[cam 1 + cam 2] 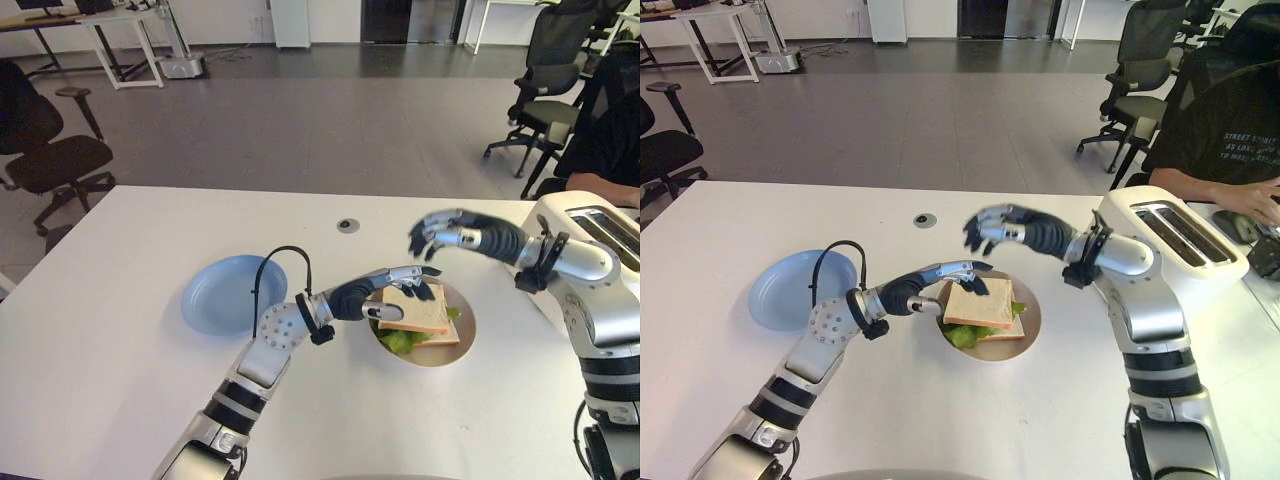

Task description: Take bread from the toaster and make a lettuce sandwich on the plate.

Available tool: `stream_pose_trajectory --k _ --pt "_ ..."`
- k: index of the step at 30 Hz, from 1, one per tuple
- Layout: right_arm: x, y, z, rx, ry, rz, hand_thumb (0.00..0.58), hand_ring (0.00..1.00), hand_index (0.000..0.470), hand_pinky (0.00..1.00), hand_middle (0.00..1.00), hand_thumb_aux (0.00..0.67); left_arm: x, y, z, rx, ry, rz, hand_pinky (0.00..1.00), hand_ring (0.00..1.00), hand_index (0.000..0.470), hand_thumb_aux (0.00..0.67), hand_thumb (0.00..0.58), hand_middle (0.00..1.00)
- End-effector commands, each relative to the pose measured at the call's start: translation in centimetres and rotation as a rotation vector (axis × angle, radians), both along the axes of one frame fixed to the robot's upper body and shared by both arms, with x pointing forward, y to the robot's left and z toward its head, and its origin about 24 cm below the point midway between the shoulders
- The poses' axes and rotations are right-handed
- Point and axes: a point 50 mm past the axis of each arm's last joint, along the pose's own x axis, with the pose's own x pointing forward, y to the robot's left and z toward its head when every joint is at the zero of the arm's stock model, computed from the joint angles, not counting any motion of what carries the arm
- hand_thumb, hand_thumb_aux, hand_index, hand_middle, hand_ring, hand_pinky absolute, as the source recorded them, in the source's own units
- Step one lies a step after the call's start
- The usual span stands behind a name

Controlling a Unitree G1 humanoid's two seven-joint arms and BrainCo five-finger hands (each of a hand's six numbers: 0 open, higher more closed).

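Note:
A tan plate (468, 322) sits on the white table with a sandwich on it: a top bread slice (418, 310) over green lettuce (399, 343) and a lower slice. My left hand (388, 291) hovers above the plate's left side, its fingers stretched out over the top slice's left corner without touching it, not curled. My right hand (1001, 228) hovers just above and behind the plate, fingers loosely spread downward, holding nothing. The white toaster (1180, 245) stands at the right beside my right forearm, its slots looking empty.
A light blue plate (225, 295) rests to the left of my left arm with nothing on it. A small round grommet (347, 225) is set in the table behind the plates. The table's near edge runs close below. Office chairs stand on the floor beyond.

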Motion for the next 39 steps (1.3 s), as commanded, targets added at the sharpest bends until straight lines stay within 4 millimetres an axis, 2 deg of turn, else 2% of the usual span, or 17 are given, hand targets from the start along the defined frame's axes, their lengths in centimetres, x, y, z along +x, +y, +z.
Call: stream_pose_trajectory --k 1,2,4,7,11,14,18,22,28,30,32,35,36,37,38,39 --pt "-4.3 0.3 -3.8 -0.203 0.294 0.246 0.580 1.00 0.470 1.00 1.00 0.670 -2.7 0.6 -2.4 0.100 0.255 -0.230 1.00 1.00 0.470 0.670 0.580 1.00" --pt "-6.1 -0.2 -5.5 -0.309 0.413 0.335 0.580 1.00 0.470 1.00 1.00 0.670 -3.3 0.9 -3.9 0.180 0.341 -0.288 1.00 1.00 0.470 0.670 0.580 1.00" --pt "-7.7 -1.2 -7.6 -0.424 0.552 0.395 0.580 1.00 0.470 1.00 1.00 0.670 -3.5 1.5 -6.7 0.314 0.435 -0.292 1.00 1.00 0.470 0.670 0.580 1.00" --pt "-8.1 -2.5 -10.0 -0.527 0.624 0.357 0.580 1.00 0.470 1.00 1.00 0.670 -2.7 1.8 -9.2 0.448 0.470 -0.253 1.00 1.00 0.470 0.670 0.580 1.00" --pt "-8.5 -3.6 -11.9 -0.617 0.659 0.331 0.580 1.00 0.470 1.00 1.00 0.670 -1.4 2.3 -10.9 0.548 0.422 -0.177 1.00 1.00 0.470 0.670 0.580 1.00" --pt "-6.3 -4.4 -12.5 -0.670 0.559 0.202 0.580 1.00 0.470 1.00 1.00 0.670 1.0 1.9 -10.6 0.526 0.226 -0.022 1.00 1.00 0.470 0.670 0.580 1.00" --pt "-3.3 -3.6 -12.4 -0.616 0.417 0.109 0.580 1.00 0.470 1.00 1.00 0.670 3.4 2.3 -10.3 0.462 0.134 0.150 1.00 1.00 0.470 0.670 0.580 1.00" --pt "0.7 -3.0 -12.1 -0.556 0.277 -0.007 0.580 1.00 0.470 1.00 1.00 0.670 6.4 2.6 -9.8 0.517 -0.035 0.318 1.00 1.00 0.470 0.670 0.580 1.00" --pt "5.4 -1.4 -12.3 -0.415 0.127 -0.188 0.580 1.00 0.470 1.00 1.00 0.670 8.9 1.3 -10.2 0.621 -0.035 0.430 1.00 1.00 0.470 0.670 0.580 1.00" --pt "5.8 -1.0 -12.5 -0.368 0.127 -0.197 0.580 1.00 0.470 1.00 1.00 0.670 9.4 1.4 -9.9 0.614 -0.034 0.477 1.00 1.00 0.470 0.670 0.580 1.00" --pt "5.3 -0.9 -12.2 -0.284 0.145 -0.173 0.580 1.00 0.470 1.00 1.00 0.670 9.7 1.2 -8.8 0.529 -0.032 0.464 1.00 1.00 0.470 0.670 0.580 1.00" --pt "3.5 -0.2 -9.9 -0.033 0.136 -0.149 0.580 1.00 0.470 1.00 1.00 0.670 9.4 1.0 -6.2 0.244 0.065 0.340 1.00 1.00 0.470 0.670 0.580 1.00" --pt "2.9 0.1 -8.8 0.058 0.097 -0.170 0.474 1.00 0.269 1.00 1.00 0.384 9.4 1.2 -5.1 0.133 0.086 0.325 1.00 1.00 0.415 0.591 0.572 1.00" --pt "2.3 0.5 -7.8 0.156 0.064 -0.211 0.000 1.00 0.000 1.00 1.00 0.000 9.4 1.7 -4.1 0.027 0.111 0.343 1.00 1.00 0.098 0.139 0.216 1.00" --pt "1.8 0.8 -7.0 0.249 0.041 -0.262 0.000 0.71 0.000 0.71 0.71 0.000 9.3 2.5 -3.4 -0.060 0.129 0.387 0.67 0.67 0.000 0.000 0.000 0.67" --pt "1.2 1.3 -6.4 0.320 0.002 -0.312 0.000 0.09 0.000 0.09 0.09 0.000 8.8 3.6 -3.1 -0.171 0.176 0.449 0.00 0.00 0.000 0.000 0.000 0.00"
